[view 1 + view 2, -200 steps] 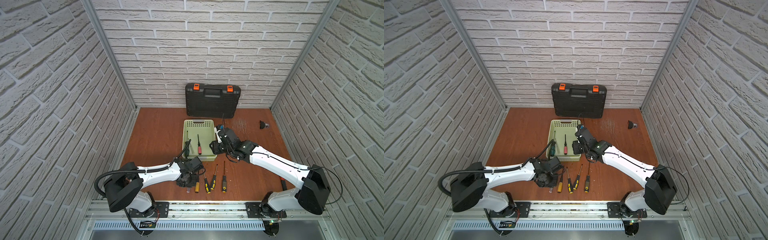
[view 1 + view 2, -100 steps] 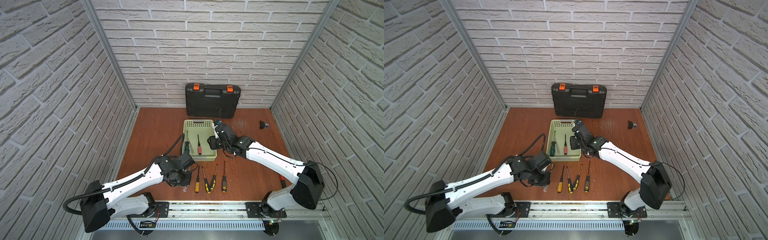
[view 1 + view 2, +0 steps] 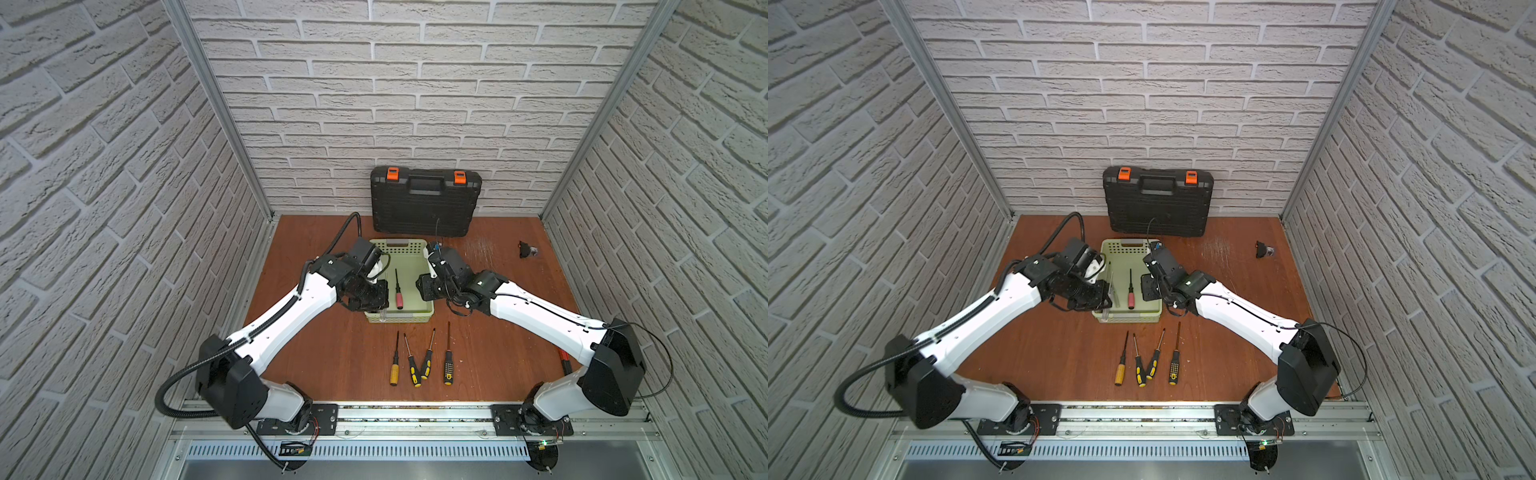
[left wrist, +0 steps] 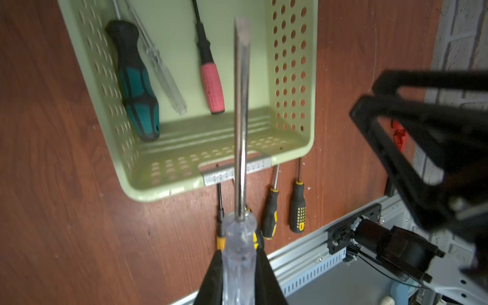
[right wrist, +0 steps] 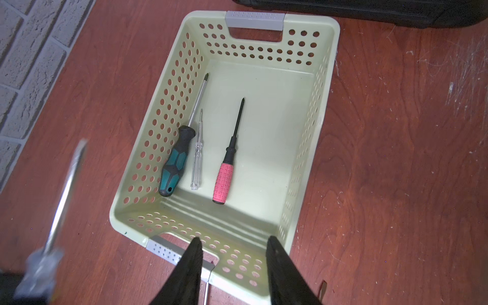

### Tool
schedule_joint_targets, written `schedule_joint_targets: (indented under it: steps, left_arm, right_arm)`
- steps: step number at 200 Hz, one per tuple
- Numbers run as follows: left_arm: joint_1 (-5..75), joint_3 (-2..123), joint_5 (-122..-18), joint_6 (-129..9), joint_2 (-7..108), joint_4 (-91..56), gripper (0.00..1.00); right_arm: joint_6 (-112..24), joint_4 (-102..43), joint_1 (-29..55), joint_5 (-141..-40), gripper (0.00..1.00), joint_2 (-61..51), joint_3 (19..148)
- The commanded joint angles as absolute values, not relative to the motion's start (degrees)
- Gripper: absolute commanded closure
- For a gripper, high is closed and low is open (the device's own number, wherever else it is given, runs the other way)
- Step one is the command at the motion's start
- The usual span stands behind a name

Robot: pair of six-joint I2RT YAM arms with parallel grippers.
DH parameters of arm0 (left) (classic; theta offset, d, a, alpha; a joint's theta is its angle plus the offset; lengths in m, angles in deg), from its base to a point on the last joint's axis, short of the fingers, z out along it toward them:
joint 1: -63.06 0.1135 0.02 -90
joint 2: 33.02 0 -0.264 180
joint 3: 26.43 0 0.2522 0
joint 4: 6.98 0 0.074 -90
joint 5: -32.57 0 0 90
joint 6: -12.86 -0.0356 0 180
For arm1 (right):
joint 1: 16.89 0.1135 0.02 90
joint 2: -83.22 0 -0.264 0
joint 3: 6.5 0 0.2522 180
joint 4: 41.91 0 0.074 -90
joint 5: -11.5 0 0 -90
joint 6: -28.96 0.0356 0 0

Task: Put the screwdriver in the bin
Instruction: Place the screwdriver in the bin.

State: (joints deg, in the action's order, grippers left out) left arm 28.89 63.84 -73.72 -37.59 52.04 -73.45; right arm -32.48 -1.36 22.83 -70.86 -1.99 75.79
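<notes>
Screwdriver [image 4: 240,158] with the clear handle is hanging above the bin [image 4: 200,134], with the left jaws clamping its handle. Its long axis is running along the bin's length over the bin's left side. The blade tip is pointing toward the far end wall and the handle is sitting over the near end wall. The release seems to be turning on that: carrying it slightly farther in should let the handle clear the rim. Right jaws are standing parted and empty over the bin's near right corner.
</notes>
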Motion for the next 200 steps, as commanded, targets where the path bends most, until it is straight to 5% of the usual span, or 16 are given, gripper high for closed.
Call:
schedule_joint_targets:
  steps: [1,73,200]
  left_arm:
    - [30.56,68.87,-74.02,-43.29,58.51,-69.66,1.0]
    - [31.42,73.9,-70.33,-40.4,74.13,-62.7,1.0]
    - [30.91,70.71,-67.72,-38.41,80.47,-58.24,1.0]
  right_arm:
    - [-32.18,-0.19,22.57,-70.9,0.58,1.46,75.64]
    - [-32.82,0.51,22.57,-70.4,0.58,3.1,76.25]
    - [-34.1,1.43,22.4,-69.8,0.58,1.13,77.22]
